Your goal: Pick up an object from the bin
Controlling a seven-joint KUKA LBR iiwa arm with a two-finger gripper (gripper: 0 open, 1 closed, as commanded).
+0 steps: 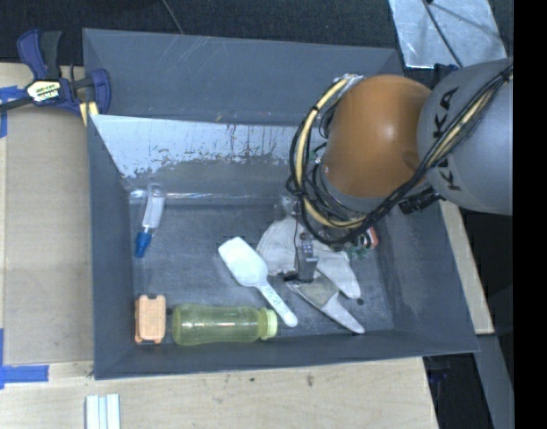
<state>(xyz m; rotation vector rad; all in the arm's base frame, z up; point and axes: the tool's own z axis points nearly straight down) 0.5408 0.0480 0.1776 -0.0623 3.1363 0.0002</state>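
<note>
At 4 o'clock: gripper (307, 263) over grey flat thing (338, 293)
Arm (470, 141): reads KUKA, leans in from 2 o'clock
Jaws: cannot tell

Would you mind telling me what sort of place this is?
Probably a robot lab's grasping test station: a grey metal bin holds loose things such as a white spoon and a yellowish bottle, and a robot arm reaches in.

Bare floor of the bin (197, 239) lies open between the blue-tipped tube (149, 222) and the white scoop (247, 266). The yellow-green bottle (222, 323) and orange block (150, 319) line the front wall; the arm (372, 146) and what seem pale flat scraps (340, 295) crowd the right.
</note>
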